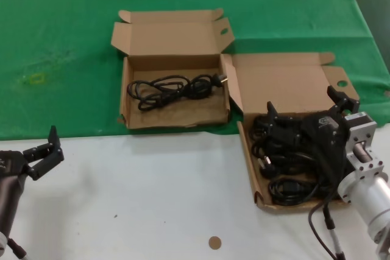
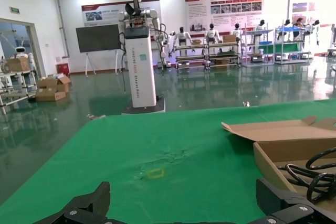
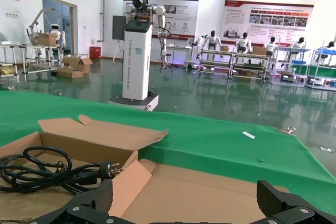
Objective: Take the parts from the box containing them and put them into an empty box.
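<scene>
**Two mailer boxes, cable bundles, both grippers spread**

Item 1. Source box (image 1: 248, 161): shallow brown cardboard mailer, lid hinged back, sitting at the right where the white bench (image 1: 152, 193) meets the green cloth (image 1: 73, 47). Contents: several black power cables (image 1: 286, 168), loosely coiled and heaped together.

Item 2. Second box (image 1: 125, 98): same pattern, lid raised with ear flaps out, round hole in one flap, lying on the green cloth to the left of item 1, their adjoining sides just beside each other. Contents: one black cable bundle (image 1: 173, 88) with plug, stretched across the floor of the box.

Item 3. Right gripper (image 1: 304, 109): positioned over the far end of the source box, above the cable heap, fingers spread wide, nothing between them. Contact with the cables cannot be told.

Item 4. Left gripper (image 1: 47, 152): at the left bench edge, well apart from both boxes, fingers apart and empty.

Item 5. Small round brown disc (image 1: 214, 242): on the white bench, near front.
</scene>
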